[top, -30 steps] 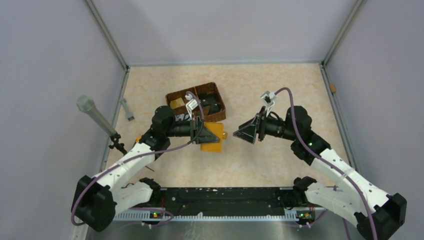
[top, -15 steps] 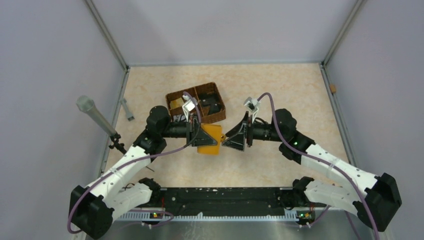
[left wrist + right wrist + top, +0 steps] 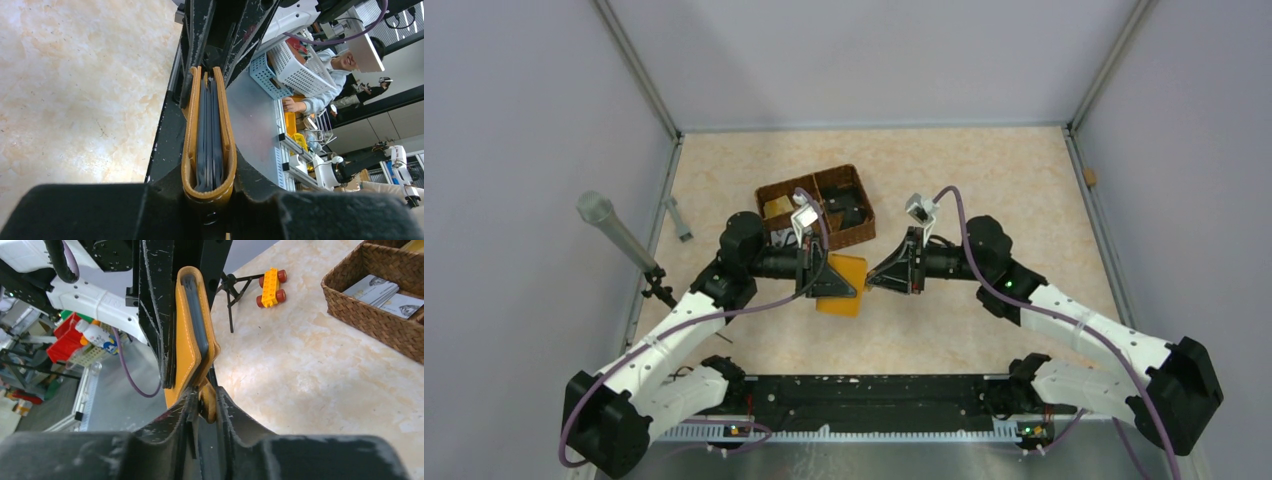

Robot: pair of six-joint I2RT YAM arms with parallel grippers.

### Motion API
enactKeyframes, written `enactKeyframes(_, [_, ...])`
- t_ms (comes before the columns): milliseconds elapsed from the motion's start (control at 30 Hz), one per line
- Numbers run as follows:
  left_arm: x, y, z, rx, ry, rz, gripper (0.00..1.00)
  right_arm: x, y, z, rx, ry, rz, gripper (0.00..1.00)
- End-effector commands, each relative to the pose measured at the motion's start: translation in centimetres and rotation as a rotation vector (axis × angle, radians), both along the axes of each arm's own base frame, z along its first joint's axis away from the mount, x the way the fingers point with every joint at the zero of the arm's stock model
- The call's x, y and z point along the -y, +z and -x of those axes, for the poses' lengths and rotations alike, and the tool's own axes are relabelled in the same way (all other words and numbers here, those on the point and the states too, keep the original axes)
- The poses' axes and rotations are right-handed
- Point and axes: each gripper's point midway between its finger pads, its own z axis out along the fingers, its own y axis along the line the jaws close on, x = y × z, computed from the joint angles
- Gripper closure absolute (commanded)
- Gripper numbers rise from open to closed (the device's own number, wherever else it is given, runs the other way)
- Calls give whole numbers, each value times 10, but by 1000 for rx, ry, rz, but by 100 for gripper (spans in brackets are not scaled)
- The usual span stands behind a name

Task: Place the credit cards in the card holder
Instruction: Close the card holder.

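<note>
Top external: shows the card holder (image 3: 852, 272) held up off the worktop (image 3: 984, 180), left claw (image 3: 832, 283) clamped on its left end, right claw (image 3: 874, 281) closed on its right edge. Left wrist: looks straight along the holder, dark card sleeves (image 3: 209, 135) tucked between its orange flaps. Right wrist: catches the woven basket (image 3: 360, 315) off to the right, cards inside.
</note>
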Motion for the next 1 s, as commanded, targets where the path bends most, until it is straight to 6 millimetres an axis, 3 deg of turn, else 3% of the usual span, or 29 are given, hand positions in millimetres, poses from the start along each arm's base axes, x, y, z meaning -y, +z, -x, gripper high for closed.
enactKeyframes(0, [-3, 10, -4, 61, 12, 16, 100, -1, 33, 3, 114, 20, -61, 91])
enactKeyframes(67, [-5, 9, -9, 51, 36, 10, 100, 2, 31, 5, 122, 15, -49, 100])
enactKeyframes(333, [-9, -2, -25, -17, 106, -26, 100, 8, 37, 25, 149, 110, -34, 100])
enactKeyframes(633, [-4, -14, -30, -76, 55, -60, 100, -19, 37, 17, 168, 140, -21, 100])
enactKeyframes(733, [-4, -15, -29, -68, 38, -60, 100, -26, 41, 4, 158, 77, -34, 89])
enactKeyframes(800, [-4, -16, -28, -61, 34, -64, 100, -25, 52, 0, 161, 31, -80, 70])
enactKeyframes(900, [-5, -18, -26, -51, 25, -68, 100, -15, 76, -5, 176, -56, -152, 48])
enactKeyframes(967, [-6, -15, -23, -37, 14, -60, 100, -6, 81, -15, 166, -139, -141, 37])
